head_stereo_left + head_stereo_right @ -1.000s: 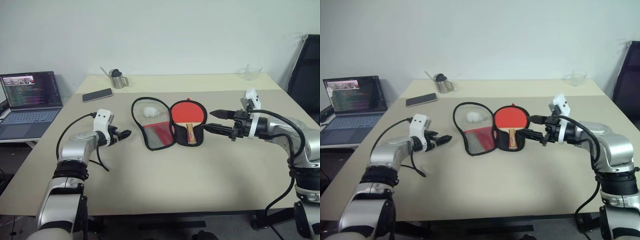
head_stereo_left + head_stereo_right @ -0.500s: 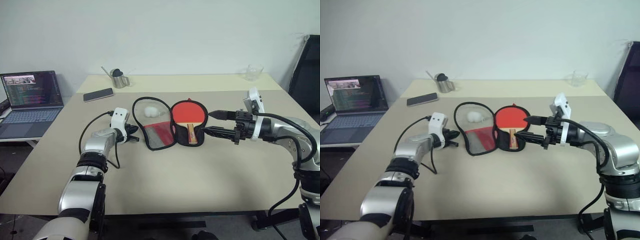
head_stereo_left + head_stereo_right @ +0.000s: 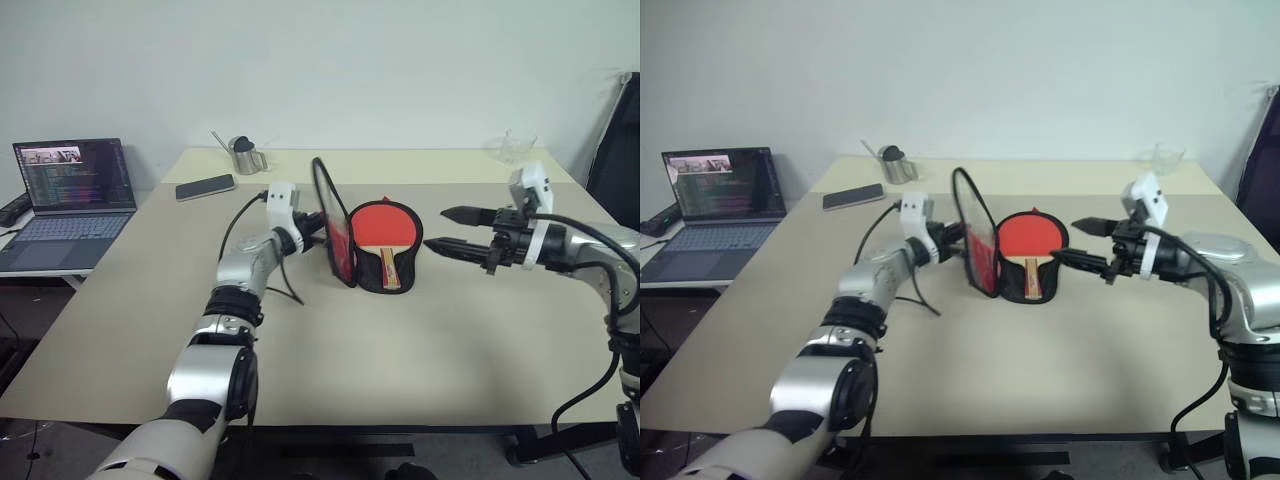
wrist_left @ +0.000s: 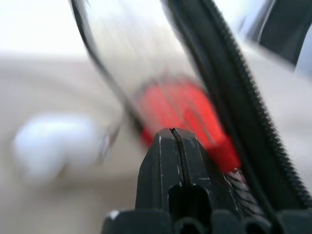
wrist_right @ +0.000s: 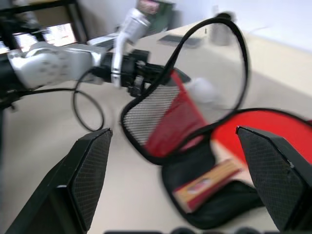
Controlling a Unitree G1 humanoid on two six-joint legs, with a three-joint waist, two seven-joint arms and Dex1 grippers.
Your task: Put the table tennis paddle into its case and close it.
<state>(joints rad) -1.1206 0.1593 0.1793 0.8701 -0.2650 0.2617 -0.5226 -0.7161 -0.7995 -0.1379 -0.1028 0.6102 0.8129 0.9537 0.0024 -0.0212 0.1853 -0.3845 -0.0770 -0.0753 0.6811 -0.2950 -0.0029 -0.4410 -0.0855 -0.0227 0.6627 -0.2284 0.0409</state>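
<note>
At frame centre the paddle point(image 3: 381, 229) lies in the case point(image 3: 372, 272), whose flap the pinched-shut left gripper point(image 3: 313, 226) holds upright, likely to fold over, while the right gripper point(image 3: 447, 229) hovers wide beside.

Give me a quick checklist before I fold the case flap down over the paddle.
1. Paddle lies in the case's lower half: ok.
2. Left gripper shut on the flap: ok.
3. Flap raised upright, clear of the paddle: ok.
4. Right gripper open, beside the case, not touching: ok.
5. White ball outside the closing path: cannot tell.
6. Zipper pull position: cannot tell.
</note>
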